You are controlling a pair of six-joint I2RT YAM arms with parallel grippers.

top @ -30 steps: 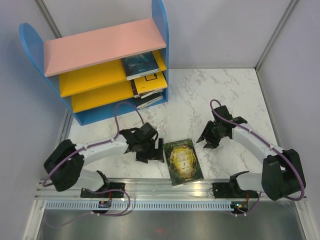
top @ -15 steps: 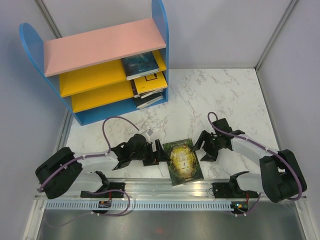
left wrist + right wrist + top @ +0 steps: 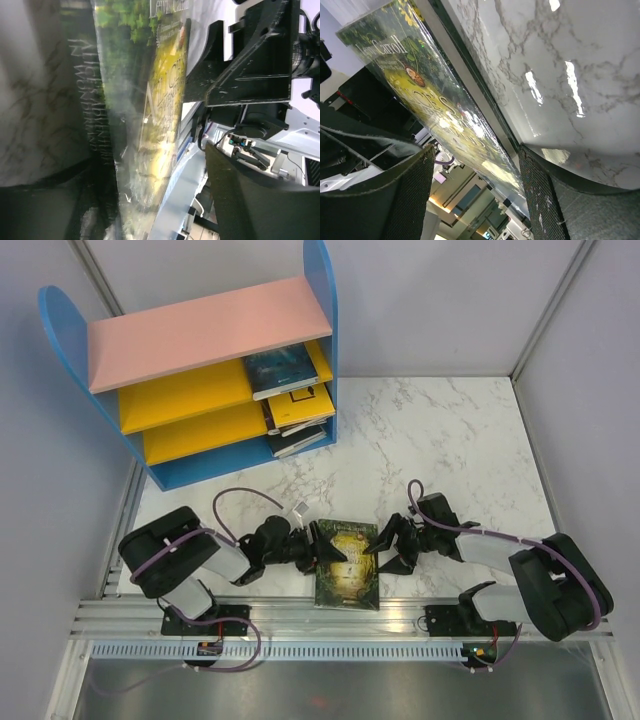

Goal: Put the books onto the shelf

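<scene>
Grippers both parted, clamping nothing yet: left gripper [image 3: 328, 548] and right gripper [image 3: 383, 548] straddling opposite side edges of green-gold Alice paperback [image 3: 348, 570], between them near front of marble table [image 3: 450, 440]. Best closed evenly on both edges, then raised level toward shelf [image 3: 200, 330], well apart behind.

In the left wrist view, one finger [image 3: 35, 210] was a dark blur, and the green-gold book [image 3: 150, 115] between the fingers ran off top and bottom. From above, the left gripper [image 3: 325, 548] covered that book's edge. Far beyond that gripper, the shelved books [image 3: 280, 368] lay half under the shelf's [image 3: 210, 325] boards, titles unreadable.
</scene>
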